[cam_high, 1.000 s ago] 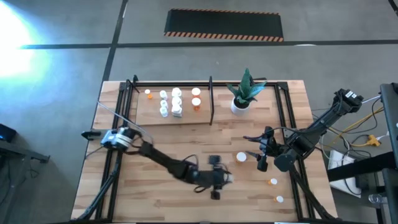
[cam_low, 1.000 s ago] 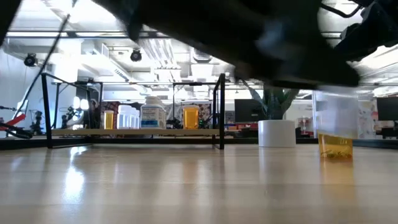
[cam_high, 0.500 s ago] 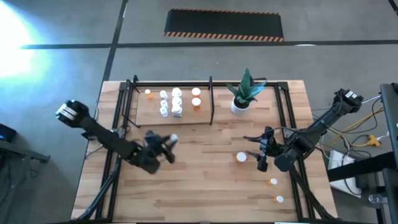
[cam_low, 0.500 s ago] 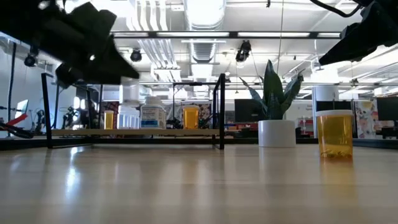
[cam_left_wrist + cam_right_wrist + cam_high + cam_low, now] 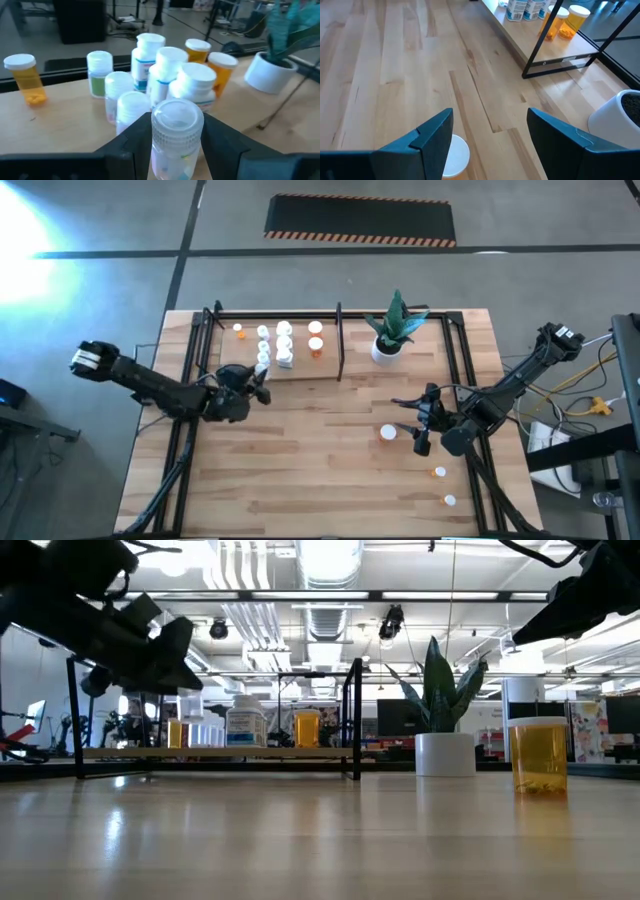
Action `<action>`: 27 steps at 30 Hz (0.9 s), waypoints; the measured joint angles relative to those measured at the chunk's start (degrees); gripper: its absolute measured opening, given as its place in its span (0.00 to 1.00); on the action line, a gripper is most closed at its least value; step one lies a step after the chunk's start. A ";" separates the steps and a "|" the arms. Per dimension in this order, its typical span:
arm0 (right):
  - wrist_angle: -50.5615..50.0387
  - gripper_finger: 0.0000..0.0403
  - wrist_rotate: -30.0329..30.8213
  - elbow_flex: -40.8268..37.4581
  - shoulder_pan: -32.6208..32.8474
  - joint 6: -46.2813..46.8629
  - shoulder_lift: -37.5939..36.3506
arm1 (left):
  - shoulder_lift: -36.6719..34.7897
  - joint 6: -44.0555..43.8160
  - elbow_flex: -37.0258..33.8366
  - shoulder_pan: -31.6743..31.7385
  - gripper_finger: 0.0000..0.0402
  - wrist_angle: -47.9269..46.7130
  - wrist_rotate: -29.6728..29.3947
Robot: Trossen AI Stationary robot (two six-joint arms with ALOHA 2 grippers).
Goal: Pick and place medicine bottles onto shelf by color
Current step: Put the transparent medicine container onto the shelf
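While my left gripper [image 5: 176,150] pinched a clear bottle [image 5: 176,131] between its two dark fingers [image 5: 129,142], it hung left of centre in the overhead frame, just below the front edge of the shelf [image 5: 300,367]. Ahead of that held bottle, the wrist frame showed a cluster of white bottles [image 5: 165,70] standing on the board, with two orange bottles [image 5: 210,62] behind them toward the upper right and a lone orange bottle [image 5: 24,77] at far left.

My right gripper [image 5: 487,145] sat in the right half of the overhead frame with its fingers spread and nothing between them. A white-capped orange bottle [image 5: 454,159] stood upright on the table [image 5: 320,480] just below them, beside the left finger in that wrist frame. Two more small bottles [image 5: 439,472] lay apart toward the lower right of the overhead frame. The potted plant [image 5: 392,330] stood right of the shelf's upright divider bar [image 5: 340,340], near the top of the tabletop.
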 joint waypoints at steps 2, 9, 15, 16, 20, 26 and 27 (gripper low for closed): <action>-0.02 0.61 0.00 0.00 0.00 0.00 0.00 | 1.25 0.03 -0.02 0.79 0.32 -0.13 0.10; 0.00 0.61 0.01 0.00 0.00 0.00 0.00 | 8.77 -0.69 0.67 2.32 0.32 0.91 0.22; 0.00 0.61 0.00 0.00 0.00 -0.02 0.00 | 14.62 -0.74 2.53 4.18 0.32 1.07 -1.66; 0.00 0.61 0.00 0.00 0.00 -0.02 0.00 | 15.18 -0.77 2.66 4.56 0.32 1.08 -2.11; 0.02 0.61 0.00 0.00 0.00 -0.01 0.00 | 15.86 -0.88 2.84 6.06 0.32 1.15 -2.30; 0.00 0.61 -0.02 0.00 0.00 -0.02 0.00 | 15.11 -0.83 2.82 7.32 0.33 1.05 -1.40; 0.00 0.61 -0.02 0.00 0.00 -0.02 0.00 | 15.07 -0.73 2.82 7.35 0.33 1.02 -1.23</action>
